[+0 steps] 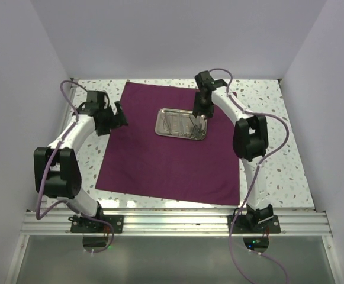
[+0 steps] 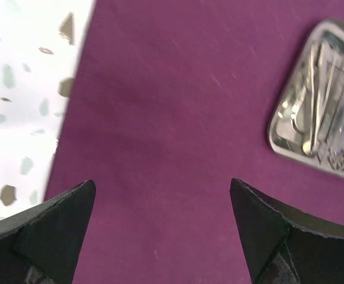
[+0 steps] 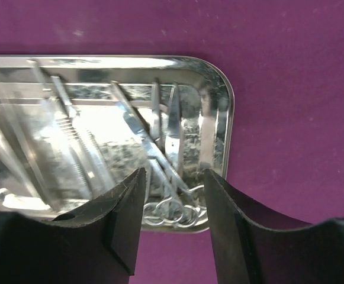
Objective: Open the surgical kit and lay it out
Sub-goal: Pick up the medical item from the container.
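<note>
The dark purple cloth lies spread flat on the table. The shiny steel tray sits on its far middle and holds several thin steel instruments. Their ring handles lie at the tray's near edge. My right gripper is open just above the tray's right end, with its fingers on either side of the ring handles and holding nothing. My left gripper is wide open and empty over the cloth's left part. The tray shows at the right of the left wrist view.
The speckled white tabletop shows around the cloth, and its left strip appears in the left wrist view. White walls enclose the table on three sides. An aluminium rail runs along the near edge.
</note>
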Robot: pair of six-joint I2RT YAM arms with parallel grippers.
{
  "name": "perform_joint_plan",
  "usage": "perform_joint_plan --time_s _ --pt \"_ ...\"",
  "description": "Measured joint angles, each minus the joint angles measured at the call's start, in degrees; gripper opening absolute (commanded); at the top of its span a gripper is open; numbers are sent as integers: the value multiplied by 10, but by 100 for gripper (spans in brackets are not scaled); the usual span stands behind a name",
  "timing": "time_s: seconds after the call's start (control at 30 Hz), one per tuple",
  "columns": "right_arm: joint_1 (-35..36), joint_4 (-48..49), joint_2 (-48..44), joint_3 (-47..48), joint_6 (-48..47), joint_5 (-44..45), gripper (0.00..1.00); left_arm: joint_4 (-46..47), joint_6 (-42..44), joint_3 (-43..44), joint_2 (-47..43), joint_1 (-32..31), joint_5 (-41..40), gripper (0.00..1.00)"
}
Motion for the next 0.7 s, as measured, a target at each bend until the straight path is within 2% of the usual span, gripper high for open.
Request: perform_joint_plan --time_s 0.2,0.57,0.7 --pt "12 -13 36 0 -5 14 45 2 0 -24 -33 -34 2 100" --pt "35 -23 44 2 -14 22 45 2 0 -42 -53 -35 -1 100" --pt "35 -28 62 12 -20 33 36 2 0 -42 -54 -35 -3 100"
